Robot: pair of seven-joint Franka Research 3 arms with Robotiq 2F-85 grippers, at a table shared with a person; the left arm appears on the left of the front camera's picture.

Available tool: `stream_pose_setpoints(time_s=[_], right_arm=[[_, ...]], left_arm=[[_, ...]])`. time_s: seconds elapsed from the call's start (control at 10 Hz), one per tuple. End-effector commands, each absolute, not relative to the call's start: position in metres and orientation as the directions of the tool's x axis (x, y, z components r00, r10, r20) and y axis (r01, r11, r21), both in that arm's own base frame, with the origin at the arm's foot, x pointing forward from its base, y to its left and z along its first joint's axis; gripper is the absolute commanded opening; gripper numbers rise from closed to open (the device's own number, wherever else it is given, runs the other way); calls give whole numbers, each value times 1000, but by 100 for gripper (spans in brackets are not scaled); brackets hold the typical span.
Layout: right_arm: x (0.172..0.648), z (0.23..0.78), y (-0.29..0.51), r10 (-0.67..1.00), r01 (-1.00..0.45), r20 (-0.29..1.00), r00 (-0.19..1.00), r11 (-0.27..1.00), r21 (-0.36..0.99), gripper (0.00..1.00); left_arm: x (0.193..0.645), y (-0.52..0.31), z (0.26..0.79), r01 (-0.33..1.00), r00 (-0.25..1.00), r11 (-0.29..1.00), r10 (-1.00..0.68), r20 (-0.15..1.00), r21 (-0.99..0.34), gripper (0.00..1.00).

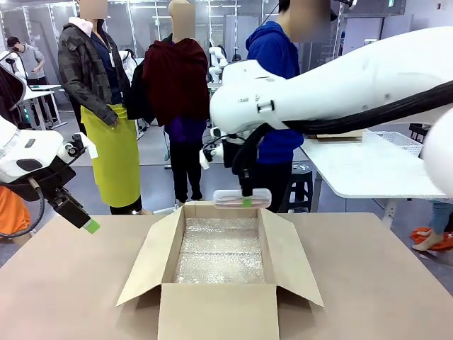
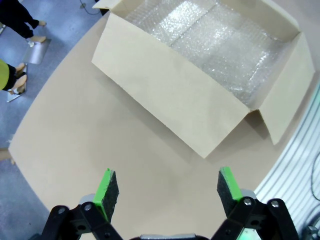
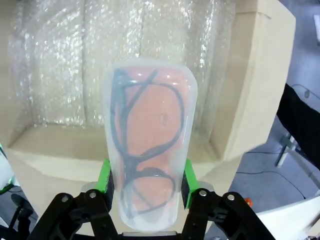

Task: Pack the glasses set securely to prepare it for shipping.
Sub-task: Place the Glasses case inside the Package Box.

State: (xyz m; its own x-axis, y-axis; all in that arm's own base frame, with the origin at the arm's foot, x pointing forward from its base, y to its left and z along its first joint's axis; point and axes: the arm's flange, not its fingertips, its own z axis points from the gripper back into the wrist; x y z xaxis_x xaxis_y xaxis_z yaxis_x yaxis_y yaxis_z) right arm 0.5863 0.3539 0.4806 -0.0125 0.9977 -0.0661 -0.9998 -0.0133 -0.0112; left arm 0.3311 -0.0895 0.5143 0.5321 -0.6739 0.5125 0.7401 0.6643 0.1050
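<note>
My right gripper [image 1: 246, 200] is shut on a clear-white glasses case [image 1: 242, 198] and holds it level over the far edge of the open cardboard box [image 1: 219, 294]. In the right wrist view the case [image 3: 149, 145] shows pink inside with dark glasses, clamped between the green pads [image 3: 105, 176]. Below it lies the box's bubble-wrap lining [image 3: 100, 65]. My left gripper [image 1: 83, 218] hangs open over the table at the far left, apart from the box. Its wrist view shows the green fingers [image 2: 107, 192] wide apart over bare tabletop, with the box [image 2: 175, 95] farther on.
The box's flaps [image 1: 145, 265] spread out to both sides and the front. A person in a blue hoodie [image 1: 276, 64] stands beyond the far edge. A white table with a basket [image 1: 396, 140] stands at the right. The brown tabletop [image 1: 375, 283] around the box is bare.
</note>
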Motion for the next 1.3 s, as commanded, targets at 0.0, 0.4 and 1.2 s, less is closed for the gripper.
stream_pose_setpoints(time_s=[0.0, 0.4, 1.2], right_arm=[[610, 481, 391, 994, -1000, -111, 16, 16, -6, 27], [616, 413, 411, 990, -1000, -139, 6, 9, 26, 27], [617, 354, 410, 997, -999, -79, -12, -8, 50, 88]], left_arm=[[331, -87, 515, 740, 529, 663, -678, 511, 113, 100], [331, -87, 515, 740, 529, 663, -678, 511, 113, 100], [331, -87, 515, 740, 529, 663, -678, 511, 113, 100]])
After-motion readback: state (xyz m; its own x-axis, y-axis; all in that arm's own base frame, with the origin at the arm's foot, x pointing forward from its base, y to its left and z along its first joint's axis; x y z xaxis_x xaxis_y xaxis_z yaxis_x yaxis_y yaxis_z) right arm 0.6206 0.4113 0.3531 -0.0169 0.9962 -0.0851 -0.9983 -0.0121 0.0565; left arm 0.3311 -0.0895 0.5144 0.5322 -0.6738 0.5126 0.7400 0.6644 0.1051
